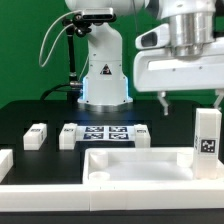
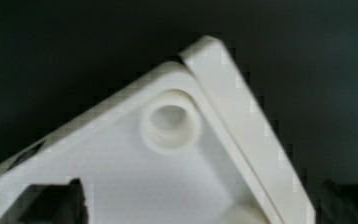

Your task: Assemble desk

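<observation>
Hand [image 1: 192, 98]: hovering with fingers spread wide, gripping and touching nothing.
Slab [image 1: 100, 170]: lying on the dark surface [image 1: 30, 110] below the hand, recess facing up.
Post [image 1: 207, 140]: standing upright at the slab's edge, below the hand; whether it touches the slab is unclear.
Wrist view: showing a slab [image 2: 140, 170] corner with a round socket [image 2: 167, 118] under the hand, detail the exterior view is missing.

You see the exterior view brightly lit, apparently from above; whites verge on glare. The wrist view is dimmer and blurred, the slab [image 2: 158, 150] soft-edged.
</observation>
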